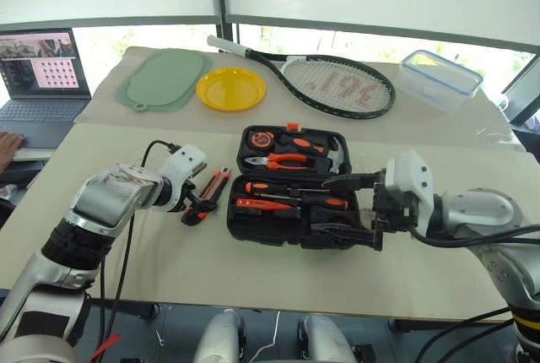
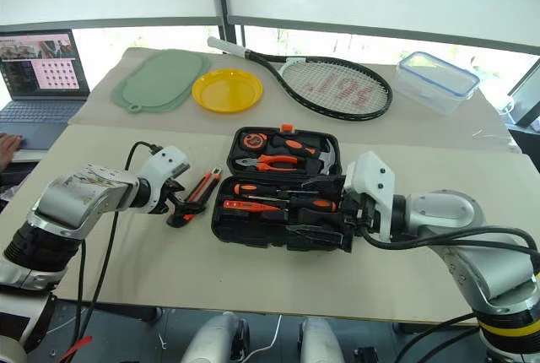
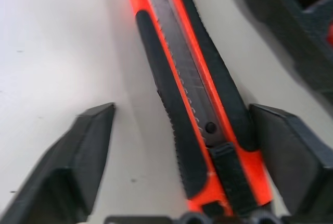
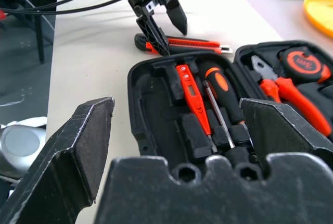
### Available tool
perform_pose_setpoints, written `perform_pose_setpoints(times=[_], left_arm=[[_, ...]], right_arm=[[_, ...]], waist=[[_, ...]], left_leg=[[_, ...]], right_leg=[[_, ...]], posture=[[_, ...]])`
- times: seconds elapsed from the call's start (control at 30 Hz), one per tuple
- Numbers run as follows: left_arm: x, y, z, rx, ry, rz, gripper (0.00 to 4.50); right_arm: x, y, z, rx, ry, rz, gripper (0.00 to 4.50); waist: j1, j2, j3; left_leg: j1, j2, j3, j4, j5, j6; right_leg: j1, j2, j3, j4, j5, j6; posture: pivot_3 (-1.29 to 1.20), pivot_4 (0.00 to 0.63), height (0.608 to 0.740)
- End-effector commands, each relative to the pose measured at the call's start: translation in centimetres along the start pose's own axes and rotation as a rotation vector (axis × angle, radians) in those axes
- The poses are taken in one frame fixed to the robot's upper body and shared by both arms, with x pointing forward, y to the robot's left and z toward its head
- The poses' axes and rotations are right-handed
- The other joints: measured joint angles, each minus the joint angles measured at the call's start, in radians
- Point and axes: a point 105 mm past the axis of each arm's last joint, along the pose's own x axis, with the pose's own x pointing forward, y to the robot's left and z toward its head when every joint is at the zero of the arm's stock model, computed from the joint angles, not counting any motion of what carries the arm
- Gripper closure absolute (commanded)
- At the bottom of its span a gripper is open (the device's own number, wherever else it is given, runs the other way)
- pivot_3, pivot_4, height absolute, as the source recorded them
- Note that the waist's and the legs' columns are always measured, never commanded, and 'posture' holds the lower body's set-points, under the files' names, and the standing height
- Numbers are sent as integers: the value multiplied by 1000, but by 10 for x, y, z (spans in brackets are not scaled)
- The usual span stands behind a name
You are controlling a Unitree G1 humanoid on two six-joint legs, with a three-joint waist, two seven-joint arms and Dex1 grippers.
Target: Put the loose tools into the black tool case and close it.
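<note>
The black tool case (image 1: 253, 228) lies open in the middle of the table. Its near half holds an orange tester screwdriver (image 4: 190, 97) and two black-and-orange screwdrivers (image 1: 295, 188). Its far half holds pliers, a hammer and a tape measure. A black-and-orange utility knife (image 3: 182, 78) lies flat on the table just left of the case. My left gripper (image 1: 194, 209) is lowered over the knife's near end, open, with one finger on each side of it. At the case's right edge my right gripper (image 1: 342, 207) is open and holds nothing, pointing left across the case.
At the back of the table lie a tennis racket (image 1: 337, 84), a yellow plate (image 1: 230, 89), a green mat (image 1: 164, 78) and a clear blue-rimmed box (image 1: 439, 78). A laptop (image 1: 38, 76) and a person's hand (image 1: 10, 145) are at the far left.
</note>
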Motion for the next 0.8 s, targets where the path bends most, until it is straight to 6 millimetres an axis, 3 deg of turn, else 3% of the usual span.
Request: perform_pose_setpoints(times=[0.03, 0.13, 0.27, 0.33, 0.43, 0.53, 0.67, 0.8], left_arm=[[-2, 11, -10, -70, 14, 3, 1833], [-9, 17, -2, -68, -27, 7, 2777], [-35, 17, 43, 57, -234, -55, 2796], [-53, 4, 69, 213, -362, -136, 2796], [-71, -26, 85, 456, -410, -280, 2796], [-73, -54, 83, 618, -383, -435, 2796], [-55, -85, 66, 787, -293, -580, 2796], [-28, -102, 50, 898, -190, -638, 2796]], right_arm=[[-7, 0, 8, -44, -15, -25, 0], [-9, 0, 7, -42, -11, -42, 0], [-16, 1, 3, -27, 7, -73, 0], [-21, 3, -1, -12, 22, -89, 0], [-28, 6, -9, 11, 50, -114, 0], [-34, 11, -15, 32, 72, -133, 0], [-37, 19, -22, 39, 103, -137, 0], [-36, 22, -22, 42, 105, -142, 0]], waist=[[-3, 0, 0], [-7, 0, 0], [-6, -1, 1], [-3, -4, 3], [-1, -5, 3], [-1, -4, 3], [-2, -4, 3], [-6, -4, 3]], left_leg=[[0, 0, 0, 0, 0, 0], [-1, 0, 0, 0, 0, 0], [-4, 0, 0, 0, 0, 0], [-5, 0, 0, 0, 0, 0], [-8, 0, -1, 1, 0, 0], [-8, 0, 0, 0, -1, 1], [-8, -2, 0, 0, -1, 1], [-9, -2, 0, 1, -1, 1]], right_leg=[[0, 0, 0, 0, 0, 0], [-1, 0, 0, 0, 0, 0], [-3, 0, 0, 0, 0, 0], [-4, 0, -1, 0, 0, 0], [-5, -1, -2, -2, 0, 0], [-4, -1, -2, -5, 0, 1], [-3, 0, -2, -7, 0, 1], [-3, 1, -2, -7, 1, 2]], posture=[[0, 150, 738], [0, 150, 738], [0, 150, 738], [0, 150, 738], [0, 150, 738], [0, 150, 738], [0, 150, 738], [0, 150, 738]])
